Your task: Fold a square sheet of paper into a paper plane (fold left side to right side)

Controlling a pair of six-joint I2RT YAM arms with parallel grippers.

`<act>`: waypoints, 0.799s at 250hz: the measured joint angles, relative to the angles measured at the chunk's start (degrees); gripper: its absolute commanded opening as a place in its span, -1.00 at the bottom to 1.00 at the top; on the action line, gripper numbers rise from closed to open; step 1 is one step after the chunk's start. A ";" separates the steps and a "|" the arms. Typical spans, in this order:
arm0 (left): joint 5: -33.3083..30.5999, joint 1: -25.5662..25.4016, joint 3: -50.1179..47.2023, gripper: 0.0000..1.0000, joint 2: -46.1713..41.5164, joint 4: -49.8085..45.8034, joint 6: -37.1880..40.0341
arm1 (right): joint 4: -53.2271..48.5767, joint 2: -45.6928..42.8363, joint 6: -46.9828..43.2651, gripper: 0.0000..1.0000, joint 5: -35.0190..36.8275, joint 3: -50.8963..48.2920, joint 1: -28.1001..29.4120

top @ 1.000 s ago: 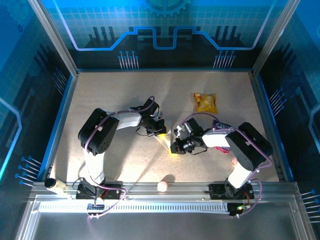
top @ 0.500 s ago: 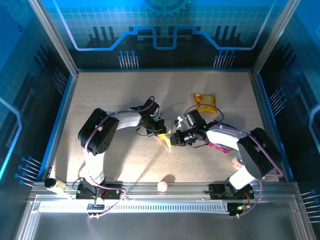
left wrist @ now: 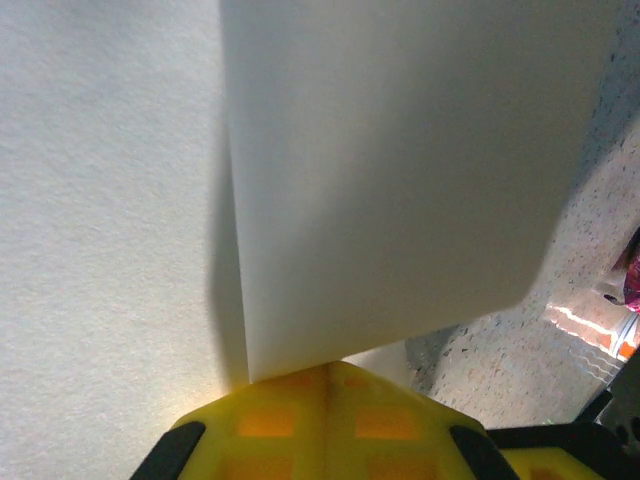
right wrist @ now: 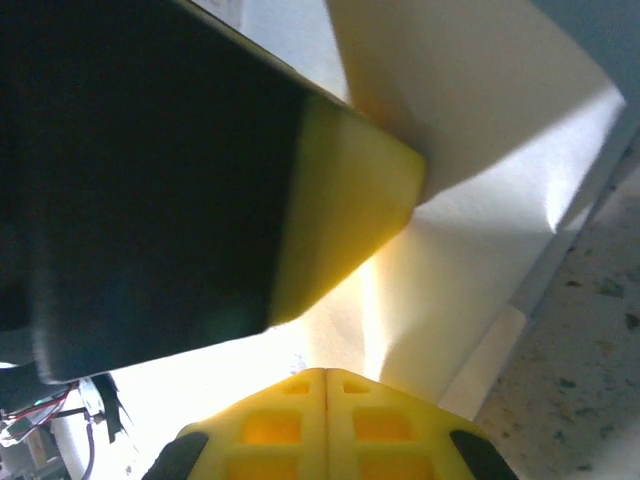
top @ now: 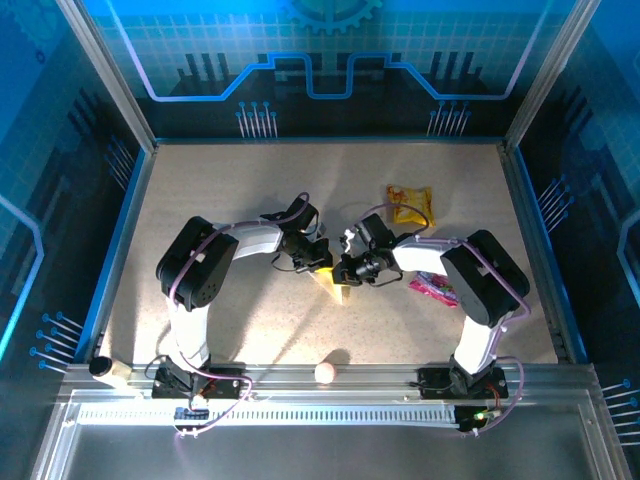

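Two grippers crowd one small spot, so they could bump, or drag the square sheet of paper (top: 336, 290) and spoil its fold. It lies in the middle of the table (top: 220, 190). The left gripper (top: 320, 262), at the paper's 11 o'clock, is squeezed closed, tips touching the paper. The right gripper (top: 346, 272), at 1 o'clock, is closed too, tips on it.

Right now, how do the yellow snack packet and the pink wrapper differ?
The yellow snack packet is bright yellow; the pink wrapper is pink. The packet lies farther back on the table; the wrapper lies nearer the table's near edge, close beside the right arm. The packet looks broader, the wrapper slimmer. Both lie on the table's right half.
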 measured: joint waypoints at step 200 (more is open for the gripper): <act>-0.13 0.24 -0.59 -0.85 -0.35 1.05 -0.20 | -0.22 1.44 -4.33 -1.00 2.73 -0.68 0.48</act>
